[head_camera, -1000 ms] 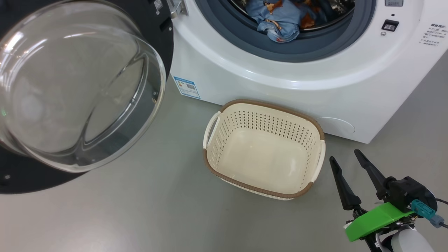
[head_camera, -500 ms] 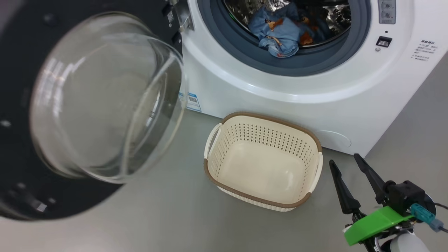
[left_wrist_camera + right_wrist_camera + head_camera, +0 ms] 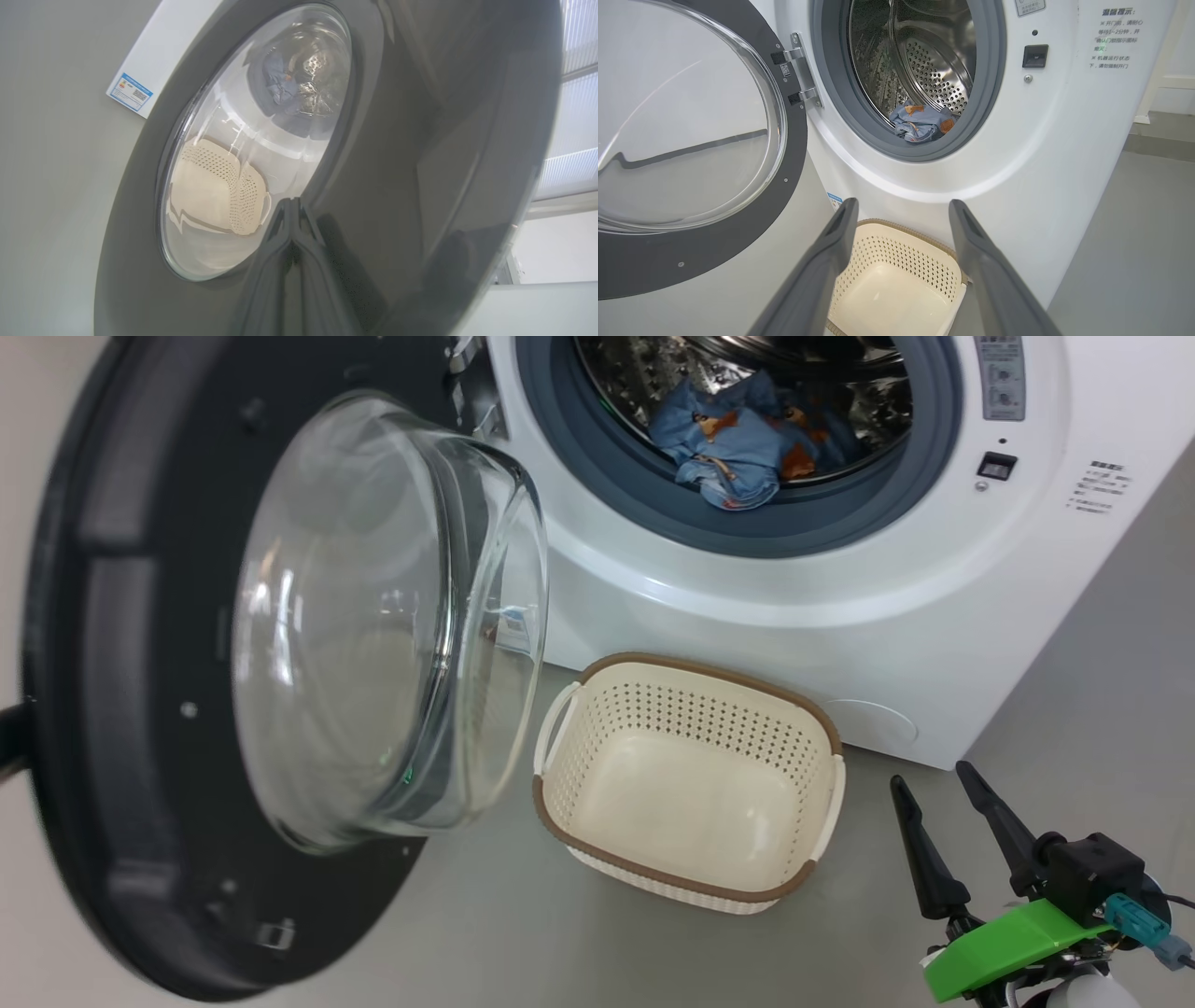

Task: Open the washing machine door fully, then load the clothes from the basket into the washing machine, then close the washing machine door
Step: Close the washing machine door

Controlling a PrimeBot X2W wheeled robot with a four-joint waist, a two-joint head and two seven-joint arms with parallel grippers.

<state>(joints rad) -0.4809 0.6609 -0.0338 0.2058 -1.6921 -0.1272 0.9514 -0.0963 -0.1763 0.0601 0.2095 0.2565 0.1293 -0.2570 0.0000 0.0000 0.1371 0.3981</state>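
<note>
The washing machine door [image 3: 112,644] is seen swung open left of the washing machine [image 3: 747,597], the clothes [image 3: 724,453] are lodged in its drum [image 3: 653,373], the basket [image 3: 686,670] is set on the floor [image 3: 523,933] before it, the left tool [image 3: 292,210] is shut, tips against the door's outer face, and the right tool [image 3: 931,775] is spread wide, gripping nothing, beside the basket.

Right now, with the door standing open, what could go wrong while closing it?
1. The clothes lie at the front edge of the drum, near the grey rubber ring; the washing machine door might pinch them.
2. The shut left end effector seems to press the glossy door with its tips only, so it may slip.
</note>
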